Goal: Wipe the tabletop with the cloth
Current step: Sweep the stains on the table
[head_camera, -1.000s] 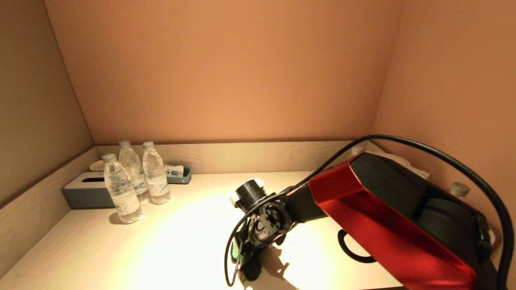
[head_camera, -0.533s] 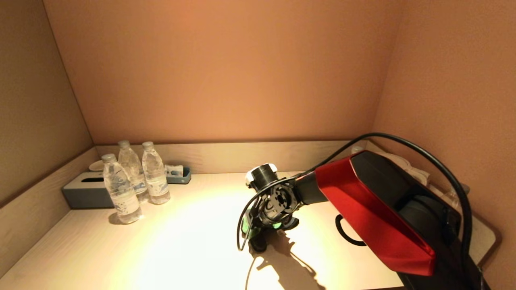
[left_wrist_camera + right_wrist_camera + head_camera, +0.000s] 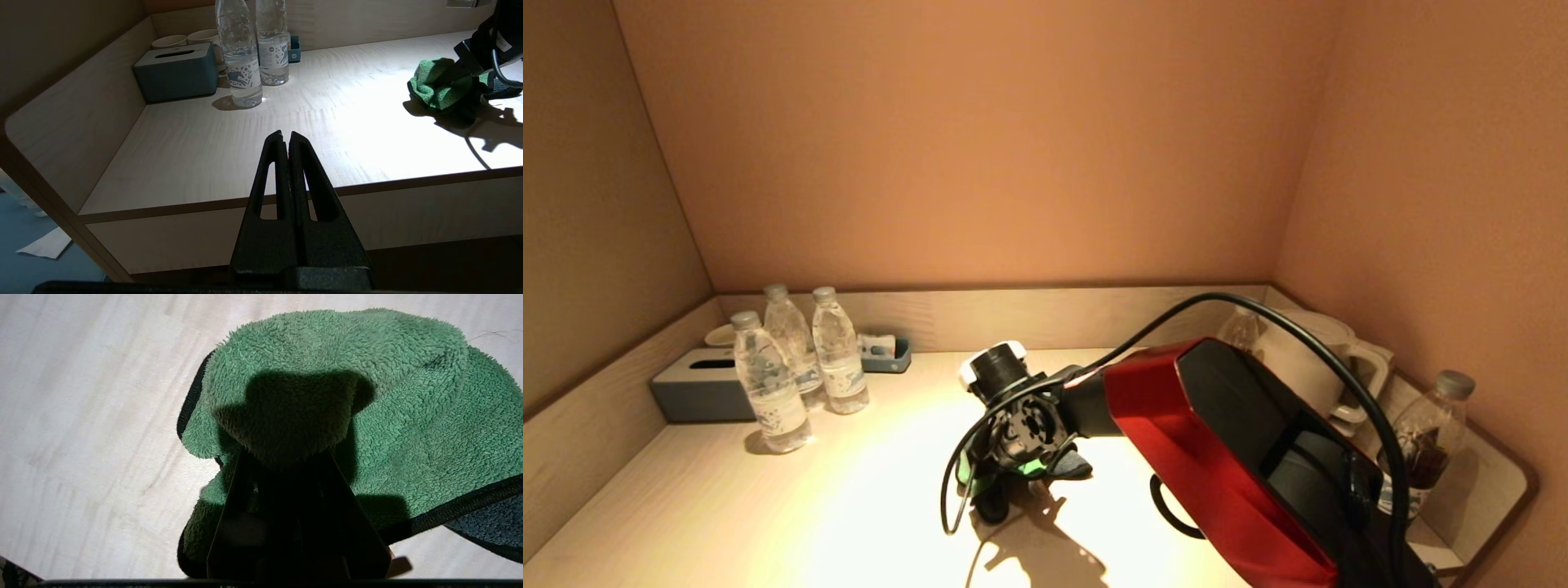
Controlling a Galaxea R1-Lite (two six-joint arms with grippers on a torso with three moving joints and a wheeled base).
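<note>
A green fleece cloth (image 3: pixel 408 416) with a dark trim lies bunched on the pale wooden tabletop (image 3: pixel 849 506). My right gripper (image 3: pixel 292 457) is shut on the cloth and presses it on the table near the middle. In the head view the cloth (image 3: pixel 968 474) shows under the wrist of the red right arm (image 3: pixel 1176 425). In the left wrist view the cloth (image 3: pixel 437 83) sits at the far right. My left gripper (image 3: pixel 284 136) is shut and empty, parked off the table's front edge.
Three water bottles (image 3: pixel 792 367) and a grey tissue box (image 3: pixel 690 388) stand at the back left. A white kettle (image 3: pixel 1307 351) and a bottle (image 3: pixel 1429 441) stand at the right wall. A black cable (image 3: pixel 956 490) hangs from the right wrist.
My right gripper moved away from the front edge with the cloth, first to the right, then to the left. The arm swung left, uncovering the kettle and bottle.
</note>
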